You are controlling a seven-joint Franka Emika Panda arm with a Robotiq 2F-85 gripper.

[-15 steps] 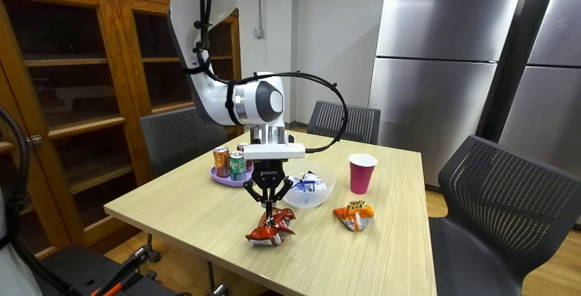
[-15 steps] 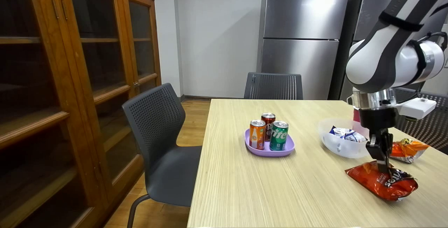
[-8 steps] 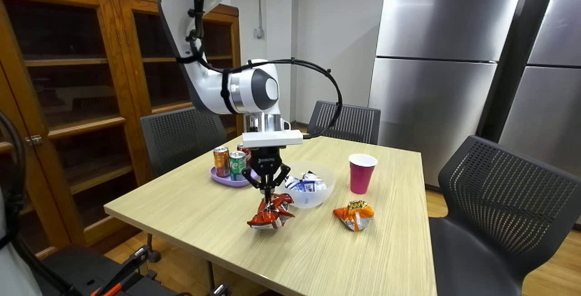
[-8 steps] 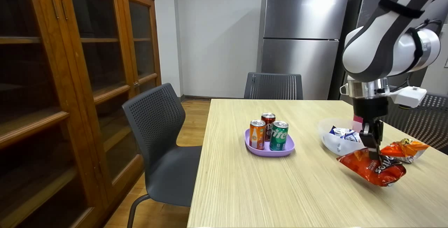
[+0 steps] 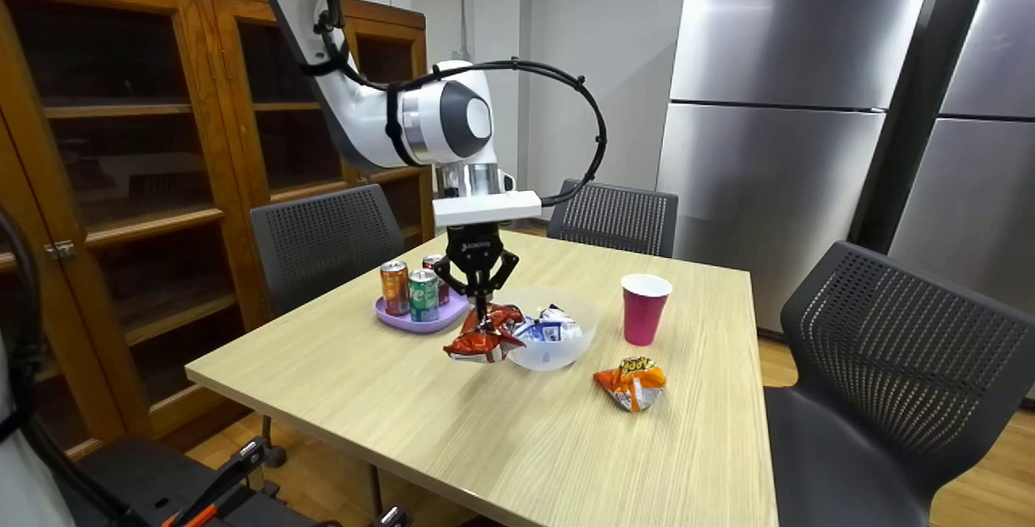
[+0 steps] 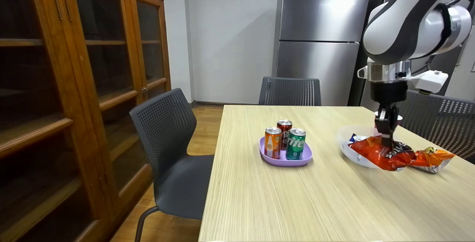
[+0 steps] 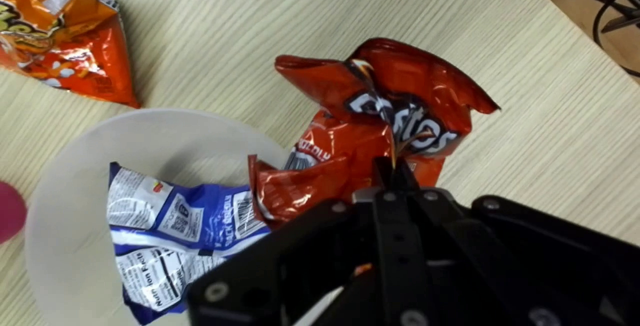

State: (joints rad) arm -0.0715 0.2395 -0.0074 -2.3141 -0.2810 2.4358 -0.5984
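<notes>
My gripper is shut on a red Doritos bag and holds it up above the table. The fingertips pinch a fold in the bag's middle in the wrist view. In an exterior view the bag hangs in front of the translucent bowl. The bowl stands beside the bag in the wrist view, and one end of the bag overlaps its rim. A blue and white snack bag lies in the bowl; it also shows in an exterior view.
An orange snack bag lies on the table. A pink cup stands behind it. A purple tray holds an orange can, a green can and a dark red can. Chairs surround the table.
My gripper has lifted the Doritos bag off the table and moved it up and nearer the bowl. The bowl, its bag, the orange bag, the cup and the tray have not moved.
</notes>
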